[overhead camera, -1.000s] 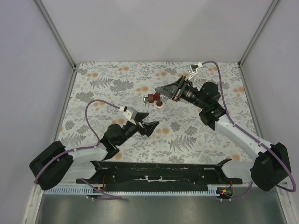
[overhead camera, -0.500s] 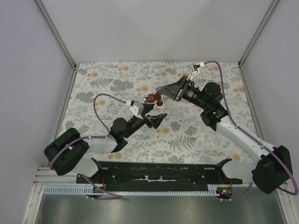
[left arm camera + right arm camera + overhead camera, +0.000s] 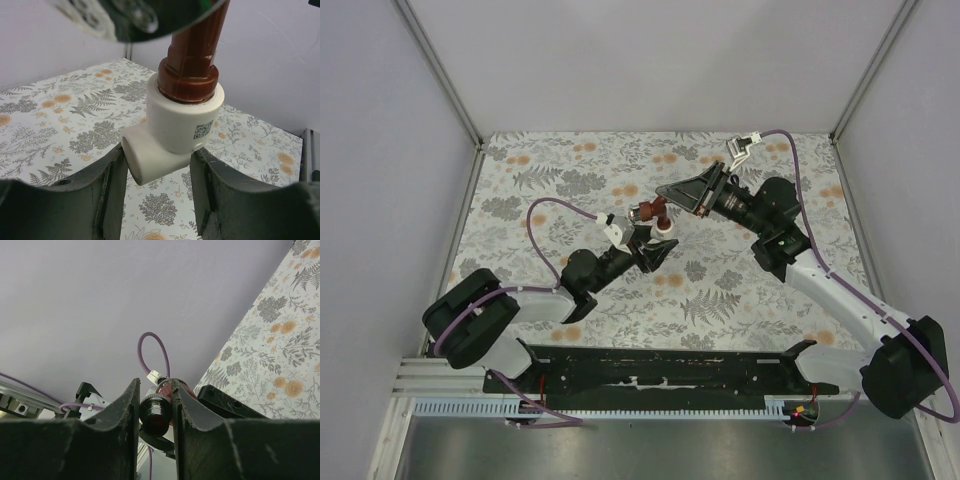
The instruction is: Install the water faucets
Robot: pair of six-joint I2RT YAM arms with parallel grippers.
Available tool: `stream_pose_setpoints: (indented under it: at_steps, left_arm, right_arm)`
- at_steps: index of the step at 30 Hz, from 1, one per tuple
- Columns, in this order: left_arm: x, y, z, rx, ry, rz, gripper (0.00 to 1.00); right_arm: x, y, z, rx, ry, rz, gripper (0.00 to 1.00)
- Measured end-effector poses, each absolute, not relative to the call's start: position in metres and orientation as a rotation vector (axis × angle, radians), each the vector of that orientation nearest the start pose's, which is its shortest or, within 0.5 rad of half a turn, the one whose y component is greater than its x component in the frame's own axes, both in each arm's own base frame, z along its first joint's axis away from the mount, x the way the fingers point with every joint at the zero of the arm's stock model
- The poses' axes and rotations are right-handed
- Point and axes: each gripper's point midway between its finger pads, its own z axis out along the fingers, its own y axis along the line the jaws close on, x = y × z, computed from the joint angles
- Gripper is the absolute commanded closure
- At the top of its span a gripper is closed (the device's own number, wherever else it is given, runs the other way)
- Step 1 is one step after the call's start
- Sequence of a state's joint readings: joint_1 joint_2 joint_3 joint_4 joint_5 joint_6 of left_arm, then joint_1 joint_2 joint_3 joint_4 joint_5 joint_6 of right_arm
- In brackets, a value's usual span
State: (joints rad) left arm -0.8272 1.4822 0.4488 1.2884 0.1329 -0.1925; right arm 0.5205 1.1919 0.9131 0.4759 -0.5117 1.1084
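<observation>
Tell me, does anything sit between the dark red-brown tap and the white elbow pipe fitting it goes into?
Nothing visible does. The dark red-brown tap, held by the right end effector, already sits in the top opening of the white elbow pipe fitting.

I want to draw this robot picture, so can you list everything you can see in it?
faucet: 1, dark red-brown, held up over the middle of the table
fitting: 1, white, on the faucet's lower end
table: 1, white with grey leaves and orange flowers, under everything
walls: pale grey, around the table
rail: 1, black, along the near edge
cables: 2, purple, one on each arm
arms: 2, white and black, reaching in from the near corners
left gripper: 1, black, fingers on either side of the fitting
right gripper: 1, black, clamped on the faucet
</observation>
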Motion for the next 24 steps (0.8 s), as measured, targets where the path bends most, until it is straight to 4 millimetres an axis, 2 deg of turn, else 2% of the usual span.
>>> stream_pose_setpoints:
  at_steps: [1,2,5,10,17,24]
  left_arm:
    - [0.263,-0.332,0.220,0.542,1.268,-0.949,0.82]
    - [0.263,-0.333,0.220,0.543,1.268,-0.950,0.88]
    - [0.263,-0.333,0.220,0.543,1.268,-0.950,0.94]
    - [0.265,-0.326,0.221,0.530,1.296,-0.895,0.96]
    - [0.264,-0.298,0.231,0.510,1.353,-0.627,0.96]
    - [0.260,-0.285,0.213,0.579,1.405,-0.325,0.96]
  right_arm:
    - [0.273,0.293,0.372,-0.024,1.631,1.657,1.00]
    - [0.273,0.293,0.372,-0.025,1.630,1.658,1.00]
    - [0.273,0.293,0.372,-0.024,1.630,1.655,1.00]
    - [0.276,0.286,0.370,-0.015,1.631,1.575,1.00]
    - [0.288,0.267,0.369,0.049,1.609,1.387,1.00]
    - [0.293,0.274,0.352,0.083,1.641,1.346,1.00]
